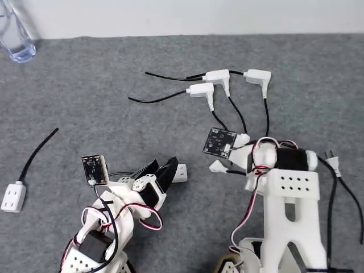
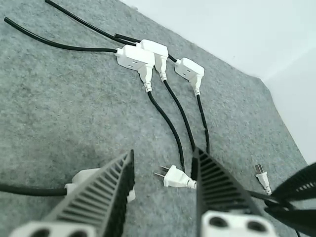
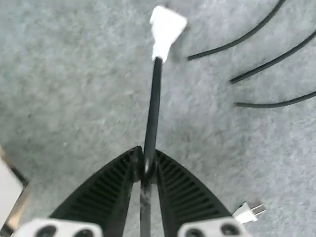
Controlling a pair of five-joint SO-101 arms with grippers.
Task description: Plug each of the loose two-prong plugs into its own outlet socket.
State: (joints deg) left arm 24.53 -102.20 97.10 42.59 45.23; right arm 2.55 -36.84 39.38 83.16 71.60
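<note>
The right gripper [image 3: 146, 157] is pinching the thin black cord [image 3: 153, 98] of a white two-prong plug [image 3: 166, 25]. The left gripper [image 2: 164, 154] is hovering partly open over the grey felt mat [image 2: 49, 98], with a white outlet socket [image 2: 85, 177] lying just beside one finger

Socket cluster [image 1: 216, 75] far centre; lone socket [image 1: 12, 197] at left edge; plug [image 1: 218, 166] between arms.

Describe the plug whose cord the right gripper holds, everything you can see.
The plug is small, white, seemingly moulded plastic, with two metal prongs at one end and a black cord leaving the other. The right gripper has its jaws shut on that cord, behind the body. Prongs point away from it. The plug sits low over the grey mat; contact is unclear.
</note>
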